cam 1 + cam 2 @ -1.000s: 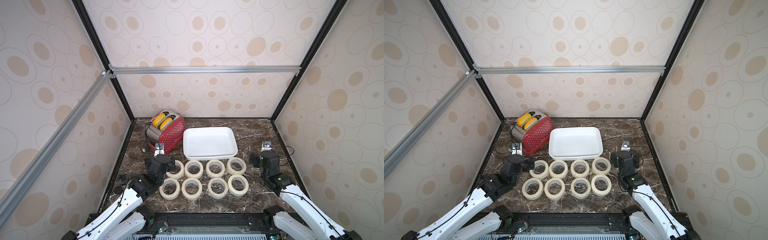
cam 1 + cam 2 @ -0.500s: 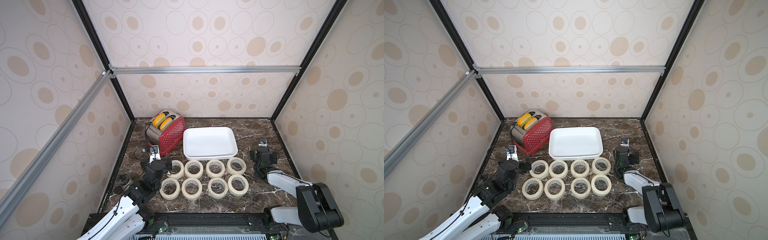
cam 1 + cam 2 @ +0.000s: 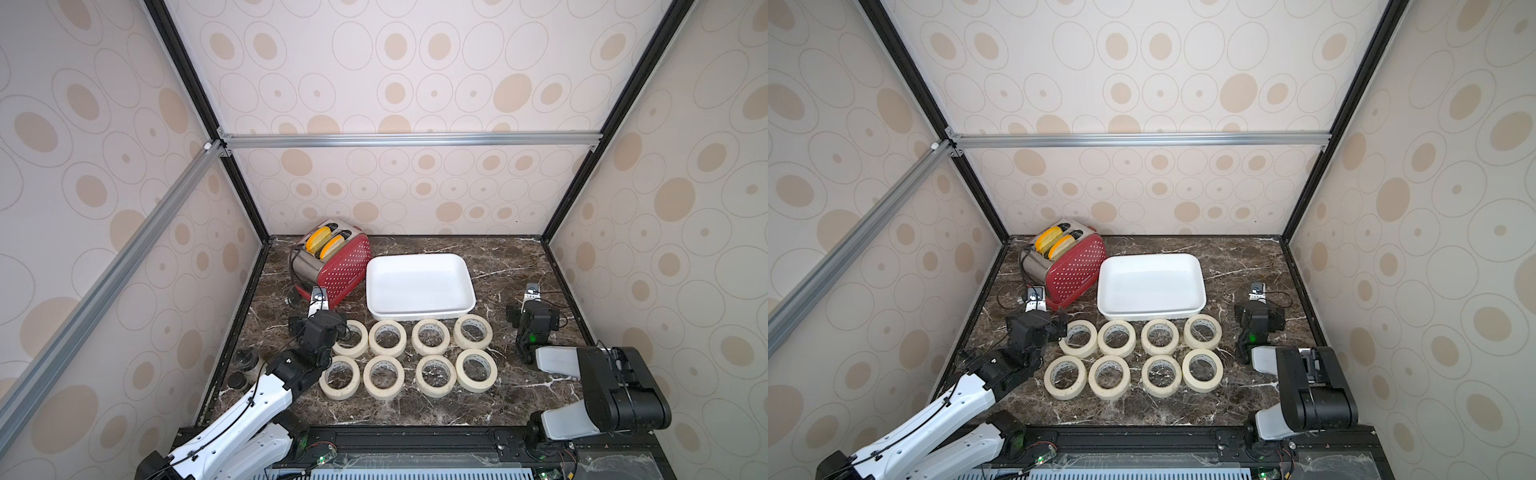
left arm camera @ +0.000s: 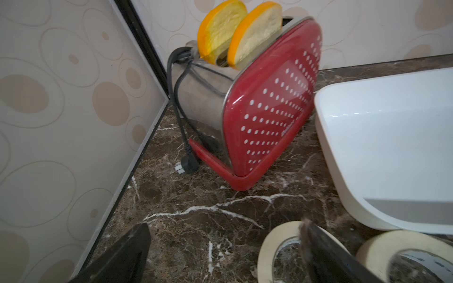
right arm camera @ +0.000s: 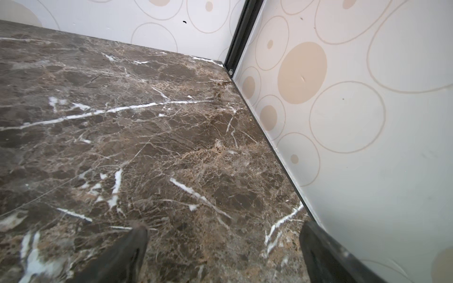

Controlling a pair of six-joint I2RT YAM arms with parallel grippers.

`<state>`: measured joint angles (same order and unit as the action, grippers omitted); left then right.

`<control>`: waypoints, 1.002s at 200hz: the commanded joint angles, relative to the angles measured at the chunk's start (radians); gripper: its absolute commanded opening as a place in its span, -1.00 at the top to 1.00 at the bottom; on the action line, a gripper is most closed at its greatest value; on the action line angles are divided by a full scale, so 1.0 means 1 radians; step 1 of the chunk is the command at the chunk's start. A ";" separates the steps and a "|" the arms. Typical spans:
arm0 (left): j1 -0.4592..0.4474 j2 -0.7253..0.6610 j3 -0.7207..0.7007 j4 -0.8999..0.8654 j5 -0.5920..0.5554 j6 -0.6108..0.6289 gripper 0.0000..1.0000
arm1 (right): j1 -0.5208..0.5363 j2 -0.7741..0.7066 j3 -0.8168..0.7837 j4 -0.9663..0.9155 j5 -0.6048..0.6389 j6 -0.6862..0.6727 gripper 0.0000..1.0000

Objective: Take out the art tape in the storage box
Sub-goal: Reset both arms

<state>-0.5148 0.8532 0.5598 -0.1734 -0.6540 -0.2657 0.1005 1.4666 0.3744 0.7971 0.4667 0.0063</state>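
Here we see the left end effector [image 4: 223,232] spread apart near the art tape [image 3: 476,384], the right end effector [image 5: 224,227] apart above the worktop [image 5: 147,122].

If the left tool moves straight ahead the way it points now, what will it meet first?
Probably the red toaster, standing straight ahead of the left tool across bare marble table; depth is unclear.
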 commanded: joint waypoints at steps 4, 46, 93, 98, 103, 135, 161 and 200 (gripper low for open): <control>0.145 -0.022 -0.044 0.072 0.046 -0.068 -0.98 | -0.025 -0.002 -0.020 0.057 -0.130 0.004 -0.95; 0.345 -0.075 -0.139 0.251 0.146 -0.169 -0.98 | -0.043 0.047 -0.045 0.129 -0.162 0.016 -1.00; 0.463 0.040 -0.136 0.347 0.191 -0.161 -0.98 | -0.061 0.064 -0.002 0.077 -0.178 0.019 -1.00; 0.463 0.062 -0.136 0.364 0.178 -0.147 -0.98 | -0.061 0.058 0.001 0.061 -0.179 0.023 -1.00; 0.463 0.084 -0.136 0.381 0.167 -0.133 -0.98 | -0.061 0.055 0.003 0.054 -0.180 0.025 -1.00; 0.463 0.225 -0.115 0.483 0.138 -0.025 -0.98 | -0.061 0.061 0.001 0.068 -0.179 0.021 -1.00; 0.463 0.317 -0.154 0.628 0.109 0.054 -0.98 | -0.060 0.062 0.008 0.053 -0.179 0.019 -1.00; 0.463 0.462 -0.195 0.880 0.200 0.173 -0.98 | -0.056 0.065 0.018 0.039 -0.176 0.016 -1.00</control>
<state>-0.0566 1.2633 0.3862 0.4915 -0.5156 -0.2100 0.0406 1.5333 0.3695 0.8497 0.2893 0.0185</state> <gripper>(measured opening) 0.991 0.995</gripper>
